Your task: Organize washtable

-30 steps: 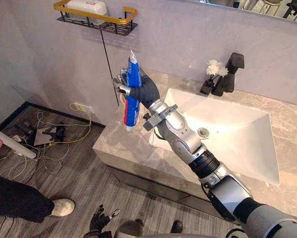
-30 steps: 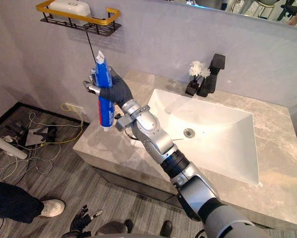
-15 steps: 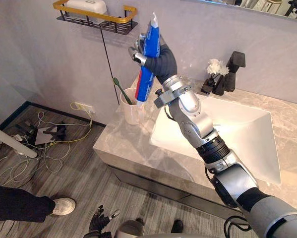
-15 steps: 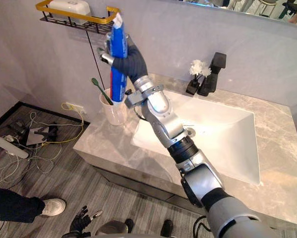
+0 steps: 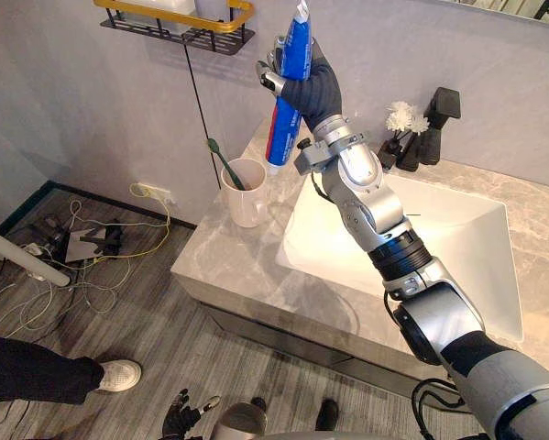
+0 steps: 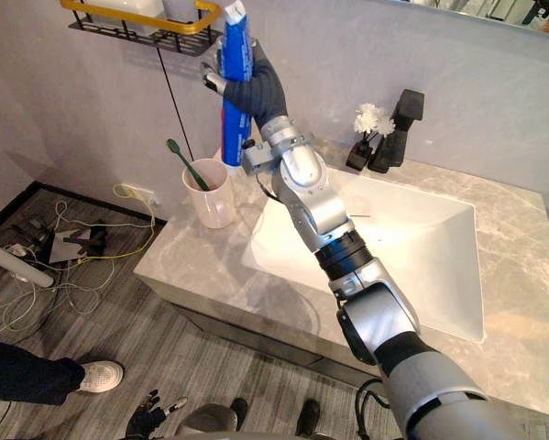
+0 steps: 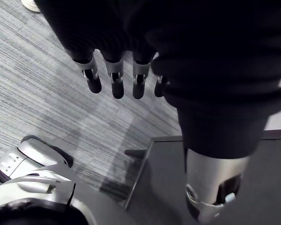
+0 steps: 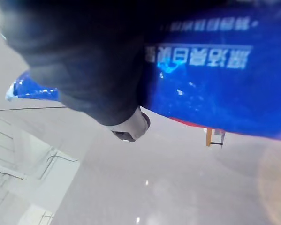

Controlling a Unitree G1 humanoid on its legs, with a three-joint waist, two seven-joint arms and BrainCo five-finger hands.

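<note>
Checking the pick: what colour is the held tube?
Blue tube, red band near its lower end; left eye view.

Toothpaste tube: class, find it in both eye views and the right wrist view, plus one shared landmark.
Left eye view: toothpaste tube upright, top centre, just right of the cup.
Right eye view: the tube upright, top, left of centre.
Right wrist view: the tube, a blue band beside the dark cover.
Shared landmark: the right hand curled round it.
</note>
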